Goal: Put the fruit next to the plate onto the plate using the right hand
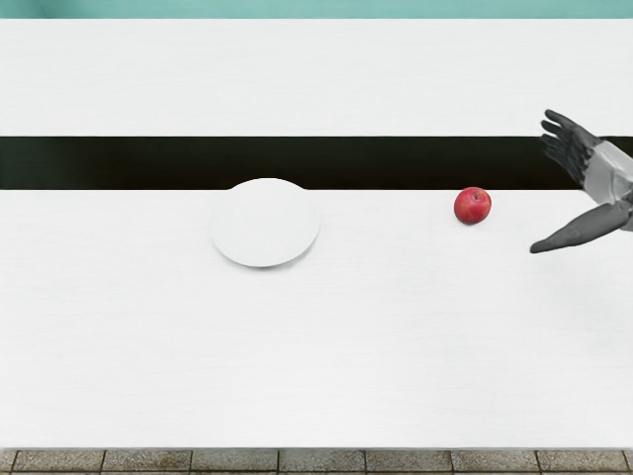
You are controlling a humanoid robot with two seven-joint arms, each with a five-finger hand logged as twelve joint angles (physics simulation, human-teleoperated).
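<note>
A red apple (473, 206) lies on the white table, to the right of a white round plate (265, 223) that holds nothing. My right hand (556, 188) comes in from the right edge, a short way right of the apple and not touching it. Its fingers (564, 139) are spread and its thumb points left and down, so the hand is open with nothing in it. The left arm does not show.
A dark gap (198, 162) runs across the table behind the plate and apple, with another white surface (297, 79) beyond it. The table's front edge (316, 447) lies near the bottom, above a tiled floor.
</note>
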